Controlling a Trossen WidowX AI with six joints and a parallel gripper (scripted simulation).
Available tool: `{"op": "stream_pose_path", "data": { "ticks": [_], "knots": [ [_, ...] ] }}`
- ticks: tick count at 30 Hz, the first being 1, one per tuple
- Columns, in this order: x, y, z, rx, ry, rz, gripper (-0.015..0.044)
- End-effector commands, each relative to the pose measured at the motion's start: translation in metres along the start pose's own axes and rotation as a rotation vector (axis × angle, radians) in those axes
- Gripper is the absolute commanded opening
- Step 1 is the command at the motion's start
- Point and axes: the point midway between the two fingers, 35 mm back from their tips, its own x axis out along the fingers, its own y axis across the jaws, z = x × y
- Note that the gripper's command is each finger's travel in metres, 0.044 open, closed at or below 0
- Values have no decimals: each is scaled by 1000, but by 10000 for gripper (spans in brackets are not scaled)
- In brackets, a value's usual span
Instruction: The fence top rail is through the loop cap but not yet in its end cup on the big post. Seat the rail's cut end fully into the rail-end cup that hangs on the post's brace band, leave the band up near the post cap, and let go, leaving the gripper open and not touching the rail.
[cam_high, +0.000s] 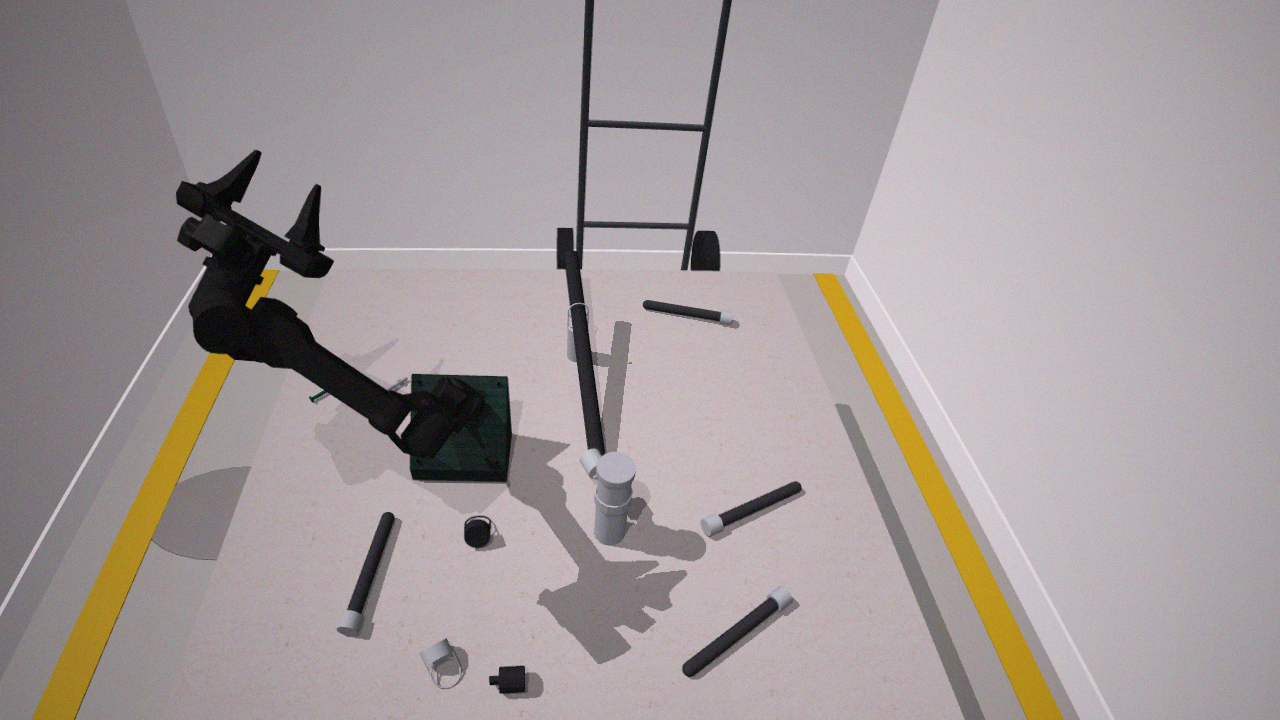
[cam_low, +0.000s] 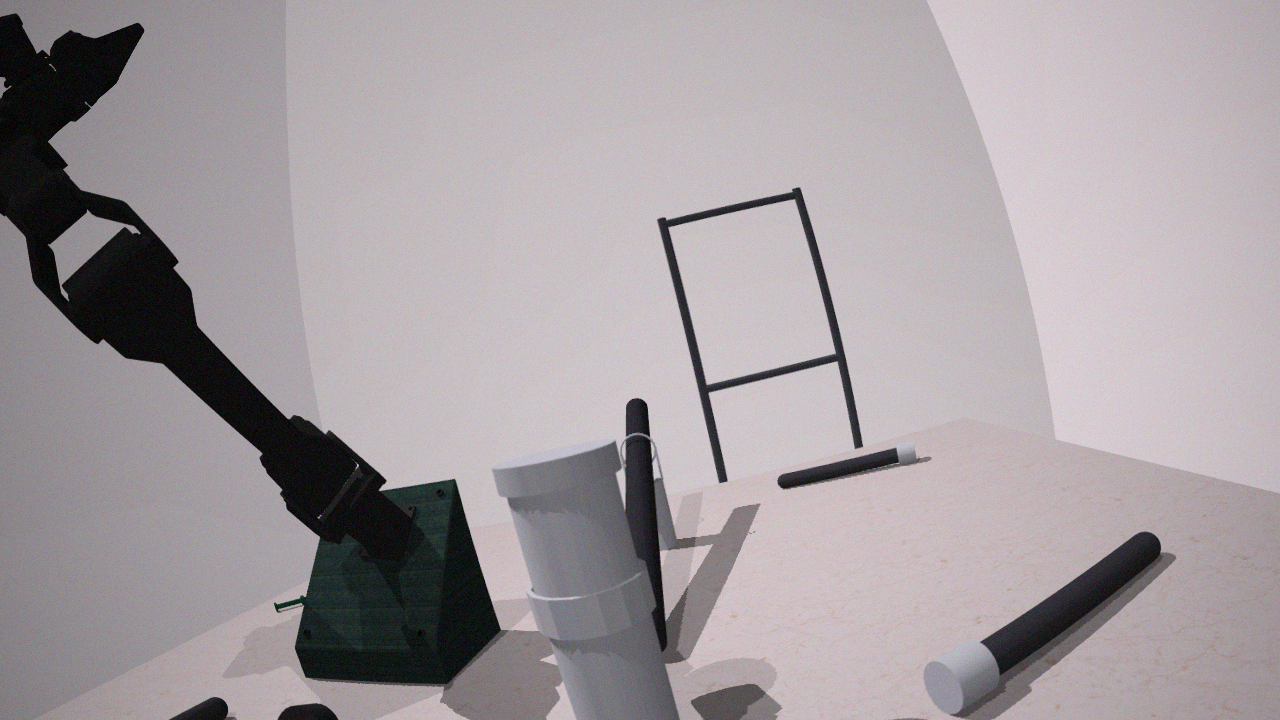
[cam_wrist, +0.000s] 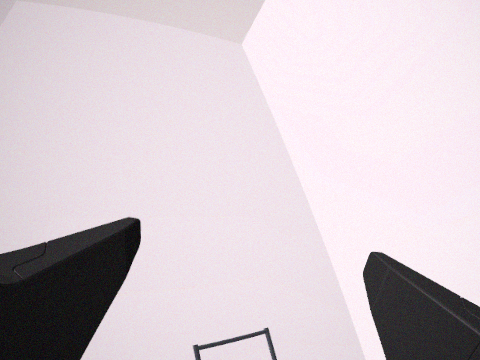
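Observation:
The dark top rail (cam_high: 586, 376) (cam_low: 640, 501) runs from the back wall through the wire loop cap (cam_high: 568, 315) on a small post. It slopes down to the big grey post (cam_high: 613, 523) (cam_low: 617, 671). Its near end meets the white rail-end cup (cam_high: 588, 462) beside the post. I cannot tell how deep it sits, and in the exterior view the post hides the cup. The brace band (cam_high: 613, 507) (cam_low: 586, 610) rings the post some way below the post cap (cam_high: 615, 467) (cam_low: 554, 467). My gripper (cam_high: 284, 170) (cam_wrist: 255, 249) is open and empty, raised high at the far left and pointing up, far from the rail.
Loose dark rods with grey ends (cam_high: 689, 310) (cam_high: 750, 507) (cam_high: 738, 635) (cam_high: 366, 573) lie on the floor. A dark cap (cam_high: 478, 530), a white band (cam_high: 440, 658) and a small dark fitting (cam_high: 510, 678) lie in front. A dark hand truck (cam_high: 648, 125) leans on the back wall. The arm stands on a green base (cam_high: 483, 394).

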Motion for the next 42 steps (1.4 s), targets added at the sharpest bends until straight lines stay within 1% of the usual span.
{"op": "stream_pose_path", "data": {
  "ticks": [1, 2, 5, 10, 14, 21, 27, 31, 34, 38, 42],
  "knots": [
    [1, 0, 0, -2, 0, -1, 426],
    [3, 0, -2, -8, -1, -4, 440],
    [16, 2, -13, -52, -6, -22, 440],
    [54, 1, -45, -162, 8, -63, 440],
    [92, -11, -86, -257, 60, -135, 440],
    [153, -62, -167, -400, 216, -274, 440],
    [186, -130, -239, -476, 402, -408, 440],
    [193, -184, -285, -500, 548, -508, 440],
    [189, -228, -318, -503, 666, -591, 440],
    [171, -285, -358, -487, 831, -710, 440],
    [139, -338, -392, -449, 1004, -840, 440]
  ]
}}
